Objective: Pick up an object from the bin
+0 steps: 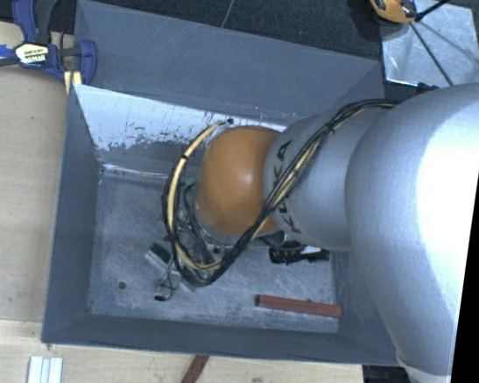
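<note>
1. One silver arm [400, 182] reaches in from the right, across the grey metal bin [239, 71].
2. Its wrist carries a rounded orange cover [231, 185], with yellow and black cables [174, 188] looped round the cover's left side.
3. The claw [165, 278] sits low over the bin floor, left of centre and toward the near wall. I cannot tell whether it is released or clenched, and nothing can be seen in its grasp.
4. A flat reddish-brown bar [298, 306] lies on the floor to the claw's right, along the near wall and apart from the claw.
5. A small black piece [297, 254] lies just beyond the bar, partly under the arm.
6. A tiny dark speck [123, 285] sits left of the claw.
</note>
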Robot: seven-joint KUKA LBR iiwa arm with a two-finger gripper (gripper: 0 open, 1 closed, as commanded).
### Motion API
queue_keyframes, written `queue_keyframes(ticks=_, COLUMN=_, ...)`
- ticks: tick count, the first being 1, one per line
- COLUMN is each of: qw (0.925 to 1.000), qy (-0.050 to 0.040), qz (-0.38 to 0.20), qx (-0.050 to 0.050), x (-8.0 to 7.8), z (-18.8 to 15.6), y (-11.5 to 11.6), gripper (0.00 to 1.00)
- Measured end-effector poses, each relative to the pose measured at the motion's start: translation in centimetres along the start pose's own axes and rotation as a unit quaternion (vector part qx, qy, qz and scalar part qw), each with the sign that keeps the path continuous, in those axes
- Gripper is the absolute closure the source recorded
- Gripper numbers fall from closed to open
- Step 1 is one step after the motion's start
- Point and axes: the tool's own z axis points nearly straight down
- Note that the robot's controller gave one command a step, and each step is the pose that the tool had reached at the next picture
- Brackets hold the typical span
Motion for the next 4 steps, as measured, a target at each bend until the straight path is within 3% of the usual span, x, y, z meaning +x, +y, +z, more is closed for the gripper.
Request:
queue_keyframes(ticks=1, qw=0.9982, qy=-0.0008, qz=0.059, qx=-0.001, x=0.6, z=0.16, y=-0.12, gripper=0.0)
queue_keyframes(ticks=2, qw=1.0, qy=-0.0017, qz=0.001, qx=-0.001, x=-0.13, z=-0.05, y=-0.03, gripper=1.0)
queue_keyframes(ticks=4, qw=1.0, qy=-0.0003, qz=0.001, qx=0.0, x=-0.03, z=-0.31, y=-0.08, gripper=1.0)
